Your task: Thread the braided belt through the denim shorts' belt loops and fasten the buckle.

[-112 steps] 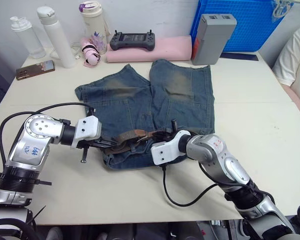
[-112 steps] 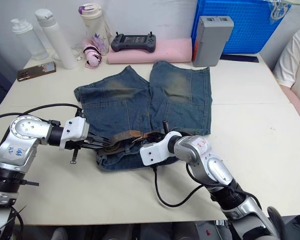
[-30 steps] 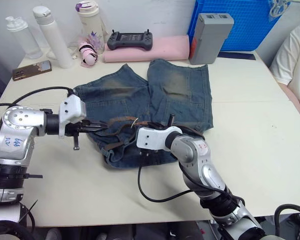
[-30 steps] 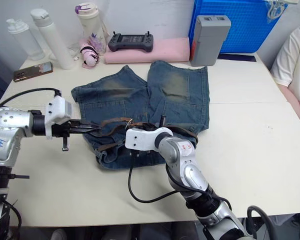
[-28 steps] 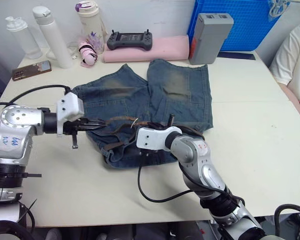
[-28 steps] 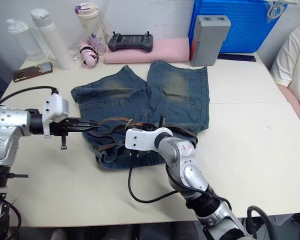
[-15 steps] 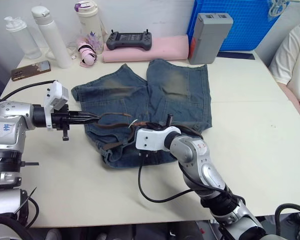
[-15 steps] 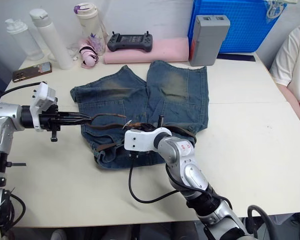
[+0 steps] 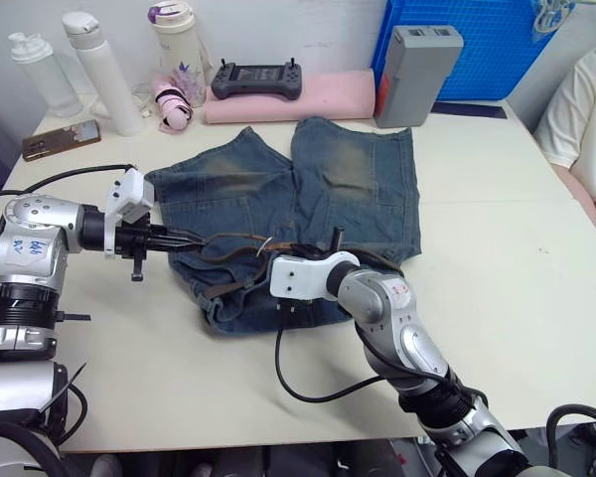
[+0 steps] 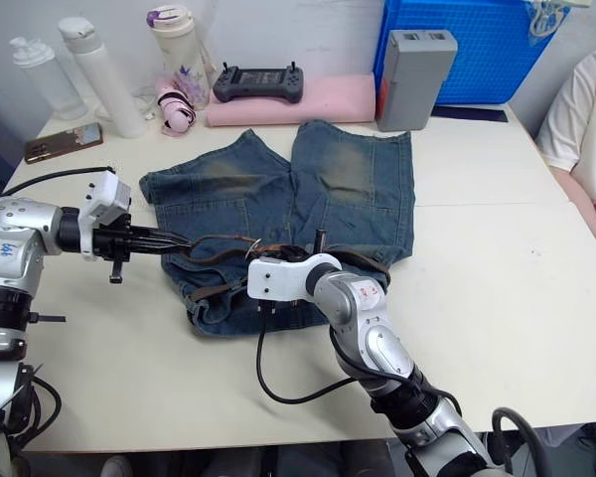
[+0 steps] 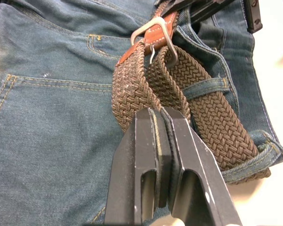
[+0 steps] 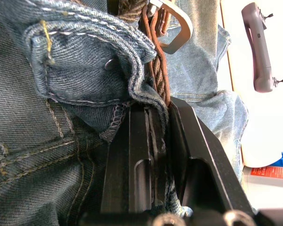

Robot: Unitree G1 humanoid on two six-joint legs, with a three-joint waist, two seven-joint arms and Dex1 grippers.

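A: Where did the faded blue-grey denim shorts (image 9: 308, 214) with yellowish worn patches lie?

B: They lay flat on the pale tabletop (image 9: 507, 248), legs pointing away from the robot and the stitched waistband on the near side. The dark brown woven braided belt (image 11: 179, 89) ran along that waistband, with part of the strap under a short blue denim belt loop (image 11: 208, 84).

A: What did the left gripper (image 9: 191, 238) hold?

B: Its two black fingers were closed flat together on a bend of the braided belt, as the left wrist view showed. The woven strap doubled over just beyond the fingertips. The small silver rectangular buckle (image 11: 153, 32), with its reddish-brown leather end, lay beyond that fold on the denim.

A: And the right gripper (image 12: 148, 108)?

B: It was at the middle of the waistband. Its fingers were clamped on a fold of the waistband's denim edge together with the strap, the brown weave emerging from between the fingers. The buckle lay just past the fingertips there too.

A: What stood farther back?

B: A black handheld controller (image 9: 257, 76) on a pink foam pad (image 9: 308, 95), a grey rectangular box (image 9: 417, 62) before a blue plastic crate (image 9: 497, 45), white bottles (image 9: 106, 72) and a dark phone (image 9: 62, 140). A person's sleeve (image 9: 581, 119) showed at the table's right edge.
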